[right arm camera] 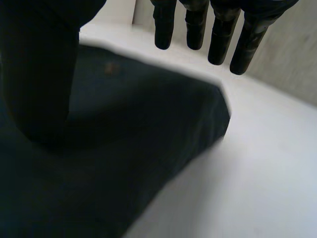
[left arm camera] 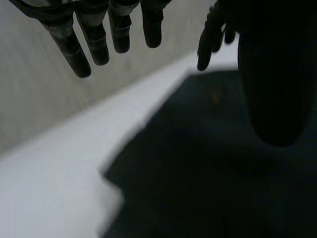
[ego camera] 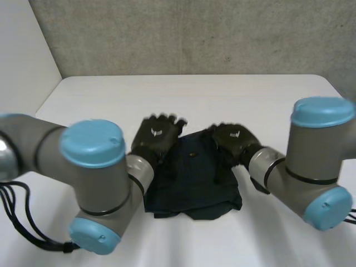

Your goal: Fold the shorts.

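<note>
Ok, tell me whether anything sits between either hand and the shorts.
Nothing visible does. The left hand and the right hand, both open, are directly over the far corners of the shorts.

In the head view the left hand (ego camera: 156, 139) and right hand (ego camera: 233, 143) hide the far corners of the shorts (ego camera: 194, 178).

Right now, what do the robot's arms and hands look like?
The left arm and right arm are thick grey cylinders with round light-blue caps and thin black seams. The left hand and right hand are black, with segmented fingers and a small white mark on each back.
</note>
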Controlling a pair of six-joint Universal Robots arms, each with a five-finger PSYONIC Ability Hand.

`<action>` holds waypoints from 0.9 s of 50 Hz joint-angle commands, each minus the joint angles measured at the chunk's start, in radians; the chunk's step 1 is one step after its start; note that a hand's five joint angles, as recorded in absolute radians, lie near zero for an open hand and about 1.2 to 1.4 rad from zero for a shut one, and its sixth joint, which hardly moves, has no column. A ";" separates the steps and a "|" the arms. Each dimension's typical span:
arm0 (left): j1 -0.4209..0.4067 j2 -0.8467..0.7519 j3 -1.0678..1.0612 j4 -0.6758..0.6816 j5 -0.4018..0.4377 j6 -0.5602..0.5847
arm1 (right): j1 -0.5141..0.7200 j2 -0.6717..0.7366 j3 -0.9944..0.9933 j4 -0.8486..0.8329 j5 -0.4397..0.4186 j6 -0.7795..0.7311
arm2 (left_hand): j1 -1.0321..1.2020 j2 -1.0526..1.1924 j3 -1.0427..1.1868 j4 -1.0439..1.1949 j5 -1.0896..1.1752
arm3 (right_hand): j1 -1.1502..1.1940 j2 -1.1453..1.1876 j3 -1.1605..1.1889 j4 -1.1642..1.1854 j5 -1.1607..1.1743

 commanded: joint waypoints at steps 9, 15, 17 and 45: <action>0.013 -0.065 0.055 -0.184 -0.042 -0.045 | -0.006 0.068 -0.051 0.069 0.087 -0.124 | 0.008 -0.002 -0.013 -0.004 -0.019 | -0.031 -0.053 -0.041 -0.063 -0.070; 0.059 0.148 0.073 -0.187 -0.029 -0.045 | -0.008 -0.095 -0.047 0.057 0.108 -0.105 | 0.005 -0.005 -0.016 -0.007 -0.022 | -0.031 -0.053 -0.041 -0.063 -0.070; 0.097 0.235 0.090 -0.197 -0.017 -0.045 | -0.008 -0.187 -0.063 0.046 0.149 -0.081 | 0.008 -0.002 -0.013 -0.004 -0.019 | -0.031 -0.053 -0.041 -0.063 -0.070; 0.323 0.519 0.130 -0.494 0.132 -0.113 | -0.064 -0.358 -0.140 0.192 0.225 -0.145 | -0.018 -0.029 -0.040 -0.031 -0.046 | -0.031 -0.053 -0.041 -0.063 -0.070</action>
